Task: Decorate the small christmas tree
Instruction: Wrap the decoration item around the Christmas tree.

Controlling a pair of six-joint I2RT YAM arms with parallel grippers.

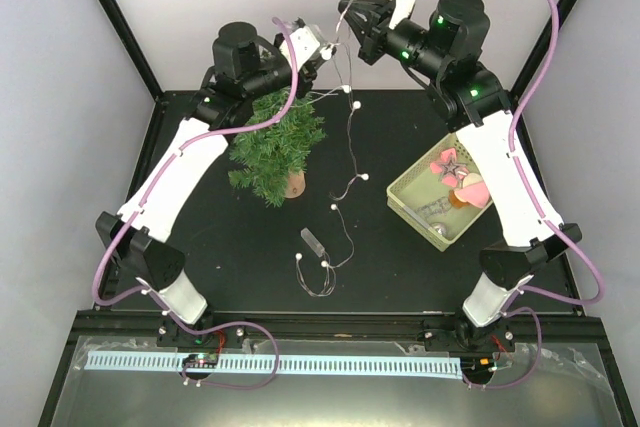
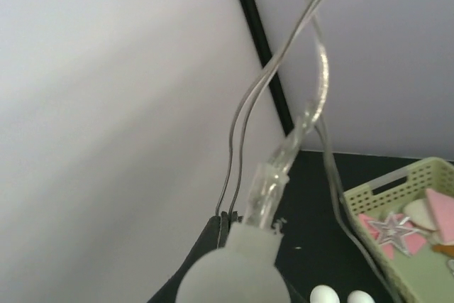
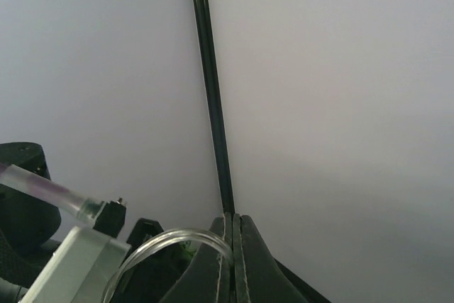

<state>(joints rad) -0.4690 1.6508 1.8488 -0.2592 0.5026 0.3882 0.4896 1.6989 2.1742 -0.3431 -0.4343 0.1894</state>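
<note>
1. White walls and a black frame post stand behind the black tabletop (image 1: 250, 247). The small christmas tree (image 1: 278, 142) stands on its left part, just under the wrist of the left arm.
2. The left claw (image 2: 225, 221) is closed tightly on the thin wires of the light string (image 1: 352, 137), high above the tree. One round bulb (image 2: 230, 274) sits just in front of its fingers.
3. The right claw (image 3: 233, 228) is also closed. A clear loop of the same string goes in between its fingers, so I judge that it holds the string too.
4. From the two claws the string hangs down, and its end lies loose on the tabletop near the middle. Part of it seems to be on the tree already.
5. The green basket (image 1: 398, 199) with ornaments waits on the right, well apart from the tree.
6. The step in hand looks like laying the string on the tree. To do it well:
   - keep both claws closed and leave a little slack between them;
   - lower the span over the tree top and let it sink into the needles;
   - do not pull sideways, because the tree looks light and may fall;
   - watch the loose end, which can drag or catch.
</note>
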